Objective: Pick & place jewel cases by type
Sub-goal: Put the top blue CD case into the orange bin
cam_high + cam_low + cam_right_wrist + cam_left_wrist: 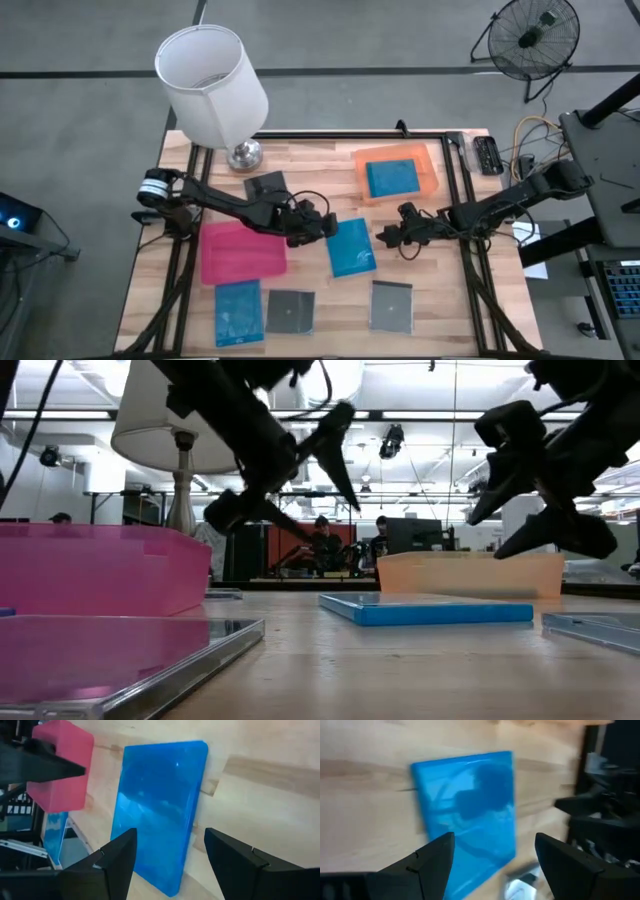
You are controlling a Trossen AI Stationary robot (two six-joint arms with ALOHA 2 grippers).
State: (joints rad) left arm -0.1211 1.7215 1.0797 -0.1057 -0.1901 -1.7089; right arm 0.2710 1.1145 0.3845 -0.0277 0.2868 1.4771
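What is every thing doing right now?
Left gripper: open, empty.
Right gripper: open, empty.
Middle blue case: flat on table, between both grippers.
Orange tray: holds one blue case.
Pink tray: looks empty.
Fan: cannot tell.

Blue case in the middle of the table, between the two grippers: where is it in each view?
High: blue case mid-table, right of the pink tray.
Low: flat blue slab at centre, before the orange tray.
Left wrist: beyond the open fingers.
Right wrist: centre.
Shared landmark: pink tray, also in low and right wrist views.
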